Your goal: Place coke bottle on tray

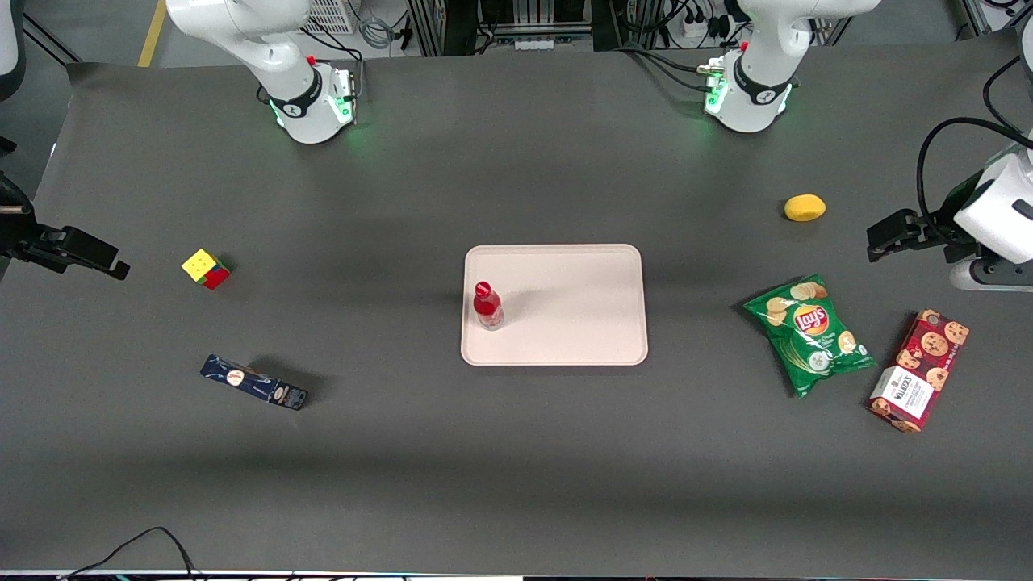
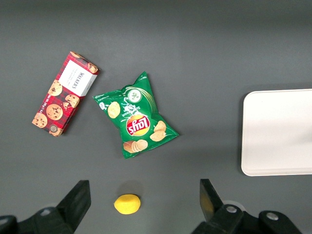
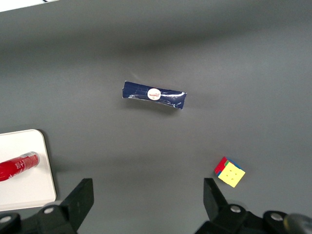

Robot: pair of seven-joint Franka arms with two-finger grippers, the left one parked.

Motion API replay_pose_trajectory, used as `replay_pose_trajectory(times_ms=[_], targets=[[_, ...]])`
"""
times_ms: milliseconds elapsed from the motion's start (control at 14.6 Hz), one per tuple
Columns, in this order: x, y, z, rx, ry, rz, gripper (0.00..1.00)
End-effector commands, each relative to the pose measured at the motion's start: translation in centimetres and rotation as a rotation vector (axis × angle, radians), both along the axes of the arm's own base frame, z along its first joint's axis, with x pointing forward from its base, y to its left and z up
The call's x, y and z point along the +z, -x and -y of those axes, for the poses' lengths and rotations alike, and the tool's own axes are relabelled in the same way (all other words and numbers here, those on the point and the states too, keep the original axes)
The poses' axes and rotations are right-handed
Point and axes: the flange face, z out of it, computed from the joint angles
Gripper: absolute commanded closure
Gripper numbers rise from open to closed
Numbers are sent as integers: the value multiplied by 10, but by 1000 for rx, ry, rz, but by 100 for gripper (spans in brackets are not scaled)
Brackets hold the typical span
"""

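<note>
A puzzle cube (image 1: 206, 268) and dark blue box (image 1: 254, 382) lie toward the working arm's end; lemon (image 1: 805, 207), chip bag (image 1: 809, 332) and cookie box (image 1: 919, 370) toward the parked arm's

The robot arm (image 1: 258, 40) is white and round, with a black ring and a small red dot near its base. Green light glows at the bottom. Black cables run to it. Its claw (image 3: 146, 204) has two black fingers (image 3: 80, 197), wide apart, with small silver screws.
</note>
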Motion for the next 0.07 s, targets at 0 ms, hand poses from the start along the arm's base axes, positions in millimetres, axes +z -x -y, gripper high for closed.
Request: replay_pose_trajectory(times_ms=[0], targets=[[0,-2,4,21,0,10,0]])
